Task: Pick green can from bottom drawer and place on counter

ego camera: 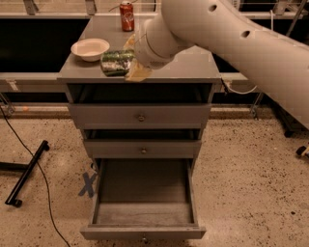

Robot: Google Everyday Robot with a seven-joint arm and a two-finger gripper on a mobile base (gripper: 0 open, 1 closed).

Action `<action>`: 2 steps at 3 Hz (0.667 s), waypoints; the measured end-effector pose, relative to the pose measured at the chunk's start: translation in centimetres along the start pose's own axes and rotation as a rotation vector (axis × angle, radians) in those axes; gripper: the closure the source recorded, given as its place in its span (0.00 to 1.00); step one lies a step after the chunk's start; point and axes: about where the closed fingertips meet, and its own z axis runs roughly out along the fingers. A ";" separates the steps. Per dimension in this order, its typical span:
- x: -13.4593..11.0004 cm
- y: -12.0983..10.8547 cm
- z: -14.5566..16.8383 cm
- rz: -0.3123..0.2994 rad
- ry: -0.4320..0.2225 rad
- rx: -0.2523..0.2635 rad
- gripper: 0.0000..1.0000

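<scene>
The green can [116, 62] lies on its side in my gripper [129, 61], over the front left part of the counter [193, 67]. The can does not touch the counter. My gripper is shut on the can; its yellowish fingers [137, 73] show at the can's right end. The big white arm reaches in from the upper right. The bottom drawer [143, 231] is pulled wide open below and holds nothing that I can see.
A white bowl [90, 48] sits on the counter just left of the can. A red cola can [127, 9] stands at the counter's back edge. The two upper drawers [140, 116] are shut. A black stand leg [26, 172] and cable lie on the floor at left.
</scene>
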 end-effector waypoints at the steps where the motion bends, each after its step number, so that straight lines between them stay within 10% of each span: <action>1: 5.8 -3.9 2.2 0.005 0.015 -0.028 1.00; 2: 9.1 -6.1 5.8 -0.007 0.015 -0.085 1.00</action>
